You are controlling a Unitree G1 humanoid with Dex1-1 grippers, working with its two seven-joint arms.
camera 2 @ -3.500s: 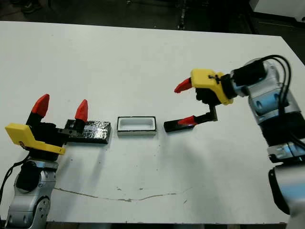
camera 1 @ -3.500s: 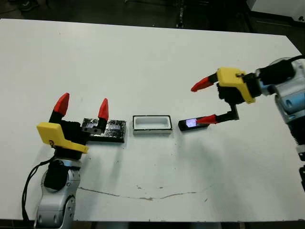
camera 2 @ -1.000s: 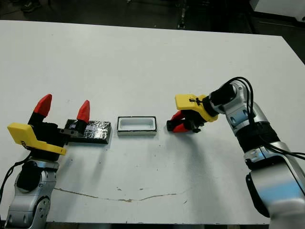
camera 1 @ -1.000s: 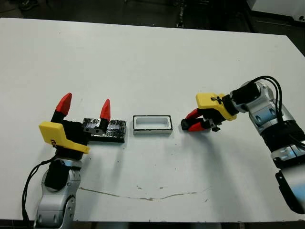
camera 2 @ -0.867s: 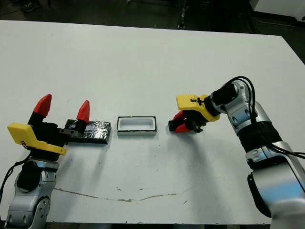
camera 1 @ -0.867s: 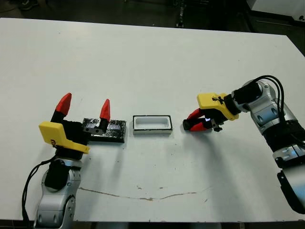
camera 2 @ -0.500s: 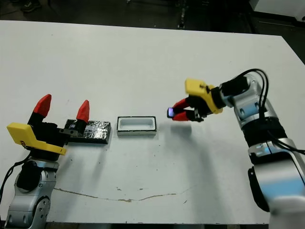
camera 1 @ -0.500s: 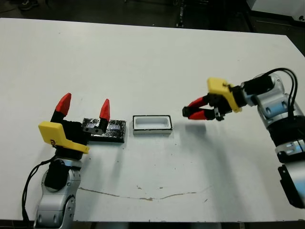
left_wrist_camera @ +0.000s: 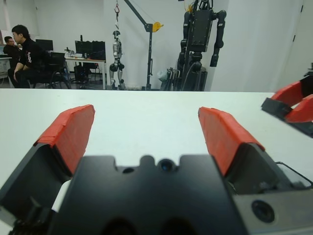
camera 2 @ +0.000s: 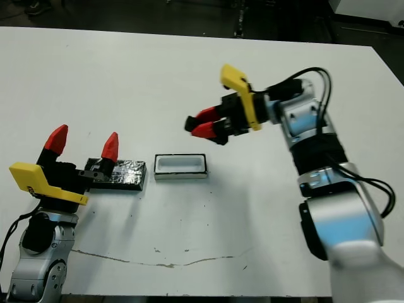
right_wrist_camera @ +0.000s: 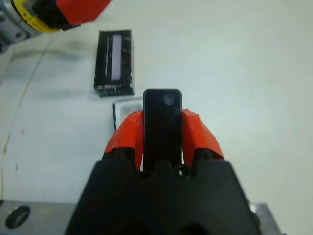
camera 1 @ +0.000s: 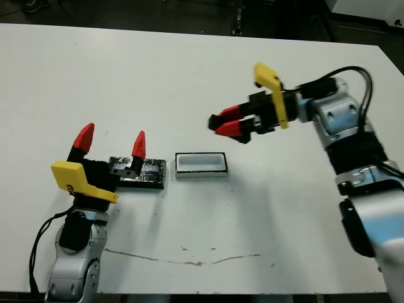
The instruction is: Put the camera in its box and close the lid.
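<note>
Lifted off the white table [camera 1: 189, 76] since 1 second ago, the right gripper [camera 1: 228, 124] clamps the slim black camera [right_wrist_camera: 162, 125] between its 2 red fingertips, above the box [camera 1: 201, 164]. That shallow white tray sits open. Beside it, the left gripper [camera 1: 110, 144] stands wide apart, partly hiding the speckled lid [camera 1: 149, 172].

1 camera [right_wrist_camera: 162, 125], 1 box [camera 1: 201, 164], 1 lid [camera 1: 146, 172], 2 grippers: left [camera 1: 110, 141], right [camera 1: 224, 124]
</note>
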